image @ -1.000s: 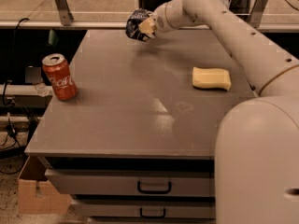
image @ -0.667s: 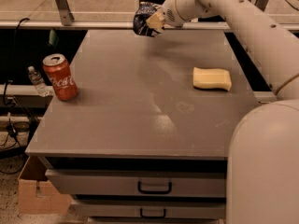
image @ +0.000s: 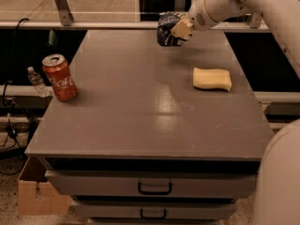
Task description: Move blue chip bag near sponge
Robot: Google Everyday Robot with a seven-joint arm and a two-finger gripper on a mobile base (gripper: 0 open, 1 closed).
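Your tool (image: 177, 30) sits over the far edge of the worktop (image: 140, 111), a little right of the middle, and it is pinching the chip bag (image: 165, 26) from the bag's right side. The bag hangs mostly to the left of the tool. Whether its lower edge is clear of the surface is hard to tell, so gain a little height before you travel.

The sponge (image: 212, 78) lies well apart from the bag, toward the right edge and roughly halfway between the far and near edges. Carry the bag toward yourself and slightly right, in one smooth line. Aim for the bare patch just on the sponge's left or far side, so the arm does not sweep over it and knock it. Lower until the foil settles, then let go. A crinkly bag can cling or slide, so release slowly.

The can (image: 59, 77) stands by the left edge, out of your path.
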